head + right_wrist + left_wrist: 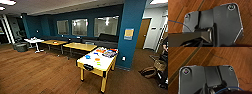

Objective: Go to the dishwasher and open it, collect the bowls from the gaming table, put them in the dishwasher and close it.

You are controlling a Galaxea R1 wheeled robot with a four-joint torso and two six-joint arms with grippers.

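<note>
Gaming table (98, 65) — glossy white top, yellow legs — carries coloured bowls (97, 59).

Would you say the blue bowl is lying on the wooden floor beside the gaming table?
No, the blue bowl sits on the white top of the gaming table.

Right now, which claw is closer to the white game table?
Probably the right: the gaming table stands ahead toward the robot's right. Both arms hang over wood floor.
</note>
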